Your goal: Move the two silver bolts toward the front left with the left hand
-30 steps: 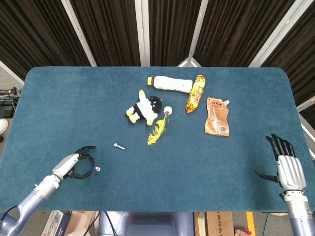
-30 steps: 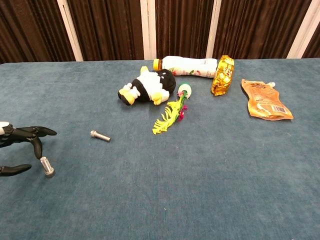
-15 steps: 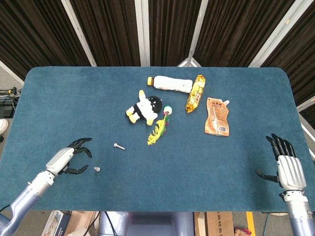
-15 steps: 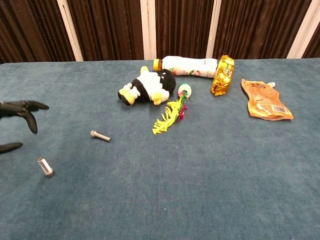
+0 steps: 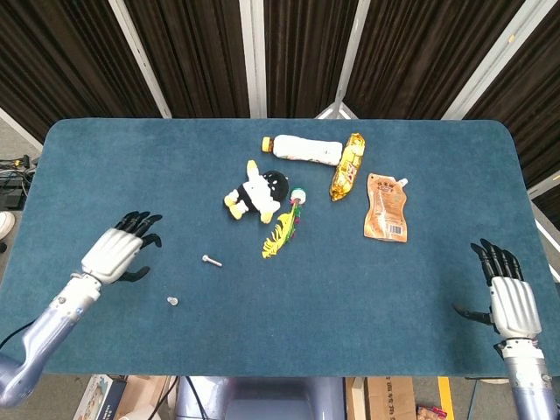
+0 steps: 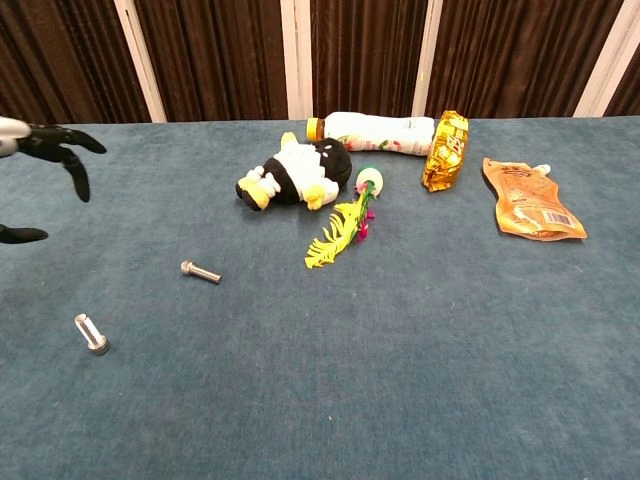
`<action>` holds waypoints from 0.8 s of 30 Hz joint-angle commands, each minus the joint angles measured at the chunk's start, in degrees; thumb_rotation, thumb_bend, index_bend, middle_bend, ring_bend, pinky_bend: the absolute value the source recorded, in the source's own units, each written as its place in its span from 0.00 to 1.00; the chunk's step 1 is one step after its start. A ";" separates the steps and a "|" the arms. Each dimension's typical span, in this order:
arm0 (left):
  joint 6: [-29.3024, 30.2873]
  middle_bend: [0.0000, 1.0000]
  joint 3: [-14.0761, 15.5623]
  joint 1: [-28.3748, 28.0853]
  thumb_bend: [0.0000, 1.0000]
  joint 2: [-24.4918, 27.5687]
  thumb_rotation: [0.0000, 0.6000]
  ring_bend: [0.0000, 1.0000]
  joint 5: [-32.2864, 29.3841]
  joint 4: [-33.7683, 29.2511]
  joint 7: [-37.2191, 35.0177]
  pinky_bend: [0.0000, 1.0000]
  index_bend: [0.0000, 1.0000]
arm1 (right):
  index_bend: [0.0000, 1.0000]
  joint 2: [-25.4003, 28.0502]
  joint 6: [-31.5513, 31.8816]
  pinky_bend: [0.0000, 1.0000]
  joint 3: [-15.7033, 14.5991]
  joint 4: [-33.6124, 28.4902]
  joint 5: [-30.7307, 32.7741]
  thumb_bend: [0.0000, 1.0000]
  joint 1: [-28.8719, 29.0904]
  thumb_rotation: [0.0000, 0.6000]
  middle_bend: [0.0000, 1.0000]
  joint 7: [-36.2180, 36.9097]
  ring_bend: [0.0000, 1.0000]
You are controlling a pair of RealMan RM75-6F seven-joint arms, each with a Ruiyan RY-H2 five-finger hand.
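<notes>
Bolts are seen apart on the blue worktop (image 5: pixel 394 350): one bolt (image 5: pixel 172 301) stands near the front left, the second bolt (image 5: pixel 211 260) lies further back, toward the plush toy (image 5: pixel 255 194). No bolt is held; the left hand (image 5: pixel 116 254) hovers with spread fingers, empty. It is judged that the second bolt is next, so a reach and pinch are needed. The right hand (image 5: pixel 502 297) rests open, idle.
</notes>
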 commanded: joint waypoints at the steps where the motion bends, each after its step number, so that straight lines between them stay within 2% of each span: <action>1: -7.39 0.03 -2.87 -5.91 0.40 -0.88 1.00 0.00 -8.33 -3.05 11.08 0.00 0.35 | 0.12 -0.20 -0.16 0.00 -0.05 0.01 0.10 0.11 0.07 1.00 0.07 -0.43 0.03; 5: -9.27 0.03 -3.77 -9.02 0.40 -2.96 1.00 0.00 -14.15 -4.13 18.50 0.00 0.35 | 0.12 -0.29 -0.39 0.00 -0.13 -0.08 0.15 0.11 0.13 1.00 0.07 -0.64 0.03; 12: -7.90 0.04 -4.13 -12.55 0.40 -6.21 1.00 0.00 -20.49 -6.58 27.57 0.00 0.35 | 0.12 -0.23 -0.49 0.00 -0.23 -0.31 0.05 0.11 0.14 1.00 0.07 -0.61 0.03; 17: -6.87 0.04 -3.75 -13.00 0.40 -9.13 1.00 0.00 -21.90 -5.98 27.73 0.00 0.37 | 0.12 0.08 -0.56 0.00 -0.13 -0.39 0.19 0.11 0.08 1.00 0.07 0.02 0.03; 24: -5.81 0.04 -3.64 -13.55 0.41 -14.26 1.00 0.00 -20.34 -1.11 25.90 0.00 0.39 | 0.12 0.27 -0.64 0.00 -0.03 -0.34 0.61 0.11 -0.06 1.00 0.07 0.36 0.03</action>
